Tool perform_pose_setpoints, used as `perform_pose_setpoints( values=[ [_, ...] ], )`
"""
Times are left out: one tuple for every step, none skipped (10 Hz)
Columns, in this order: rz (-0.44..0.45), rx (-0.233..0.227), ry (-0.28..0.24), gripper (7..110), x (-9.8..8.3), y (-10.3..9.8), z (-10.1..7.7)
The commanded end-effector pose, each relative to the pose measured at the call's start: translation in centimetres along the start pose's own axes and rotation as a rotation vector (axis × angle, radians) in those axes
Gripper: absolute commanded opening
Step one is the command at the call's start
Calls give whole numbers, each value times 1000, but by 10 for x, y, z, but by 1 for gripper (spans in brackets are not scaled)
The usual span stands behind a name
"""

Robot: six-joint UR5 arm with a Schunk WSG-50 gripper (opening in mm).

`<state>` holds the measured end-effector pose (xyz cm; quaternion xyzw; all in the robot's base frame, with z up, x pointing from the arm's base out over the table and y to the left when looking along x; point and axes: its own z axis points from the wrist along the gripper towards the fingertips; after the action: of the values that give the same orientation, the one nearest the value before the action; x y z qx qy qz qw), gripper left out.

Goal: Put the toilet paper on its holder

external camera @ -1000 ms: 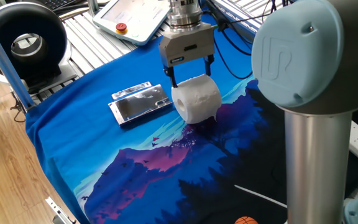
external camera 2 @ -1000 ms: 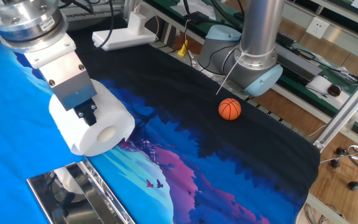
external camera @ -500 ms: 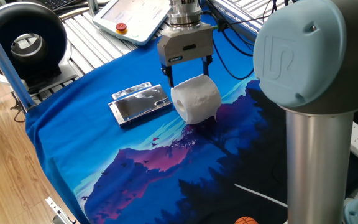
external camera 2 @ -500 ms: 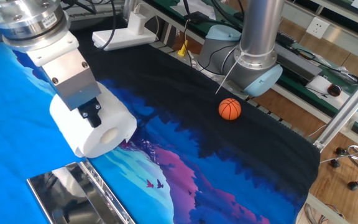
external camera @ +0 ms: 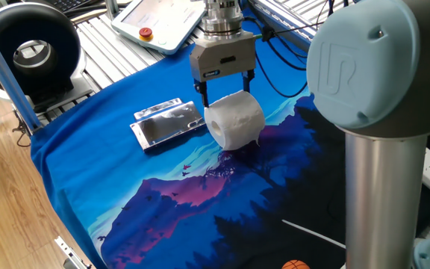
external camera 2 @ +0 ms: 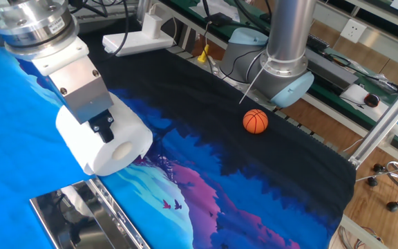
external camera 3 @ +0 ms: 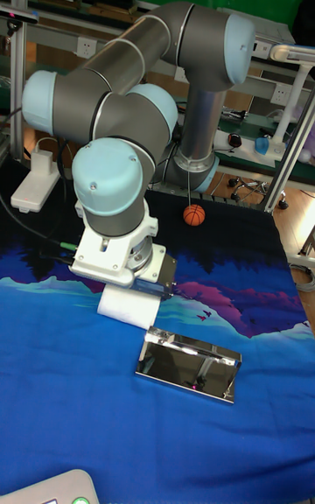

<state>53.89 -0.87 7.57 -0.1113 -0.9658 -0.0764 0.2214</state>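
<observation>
toilet paper (external camera: 234, 119) centre frame, just right of holder (external camera: 169, 123) | tool (external camera: 225, 96) pinching the roll across its sides | likely light, soft, crushable | grip gently mid-body; loose sheet may trail

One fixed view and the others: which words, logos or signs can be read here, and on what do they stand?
"UR" logo: raised on the arm's blue joint cap.
Label on the gripper body: too small to read.
Pendant screen: too blurred to read.
Toilet paper, holder, cloth, ball: no text.
</observation>
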Motion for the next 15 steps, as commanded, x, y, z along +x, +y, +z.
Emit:
perform_pose_setpoints(
  values=[
    [-8,-8,-3,110,0,-1,4],
    [-8,-8,-3,110,0,1,5],
    [-8,-9,-4,110,-1,2,6],
    [-7,-8,-7,110,-2,4,7],
    [-6,-12,-6,110,-1,6,6],
    [-5,-13,-5,110,-1,8,3],
    [-9,-18,-3,110,-1,9,0],
    [-17,-21,-2,110,0,7,-2],
    [-28,-21,-2,110,0,5,-5],
    [-30,-1,-9,110,-2,1,-6],
    [-26,18,-17,110,-5,0,-4],
    [-19,35,-25,110,-8,1,0],
    [-16,42,-27,110,-8,3,3],
    [-15,41,-30,110,-8,6,4],
    [-14,31,-26,110,-5,10,1]
  ],
)
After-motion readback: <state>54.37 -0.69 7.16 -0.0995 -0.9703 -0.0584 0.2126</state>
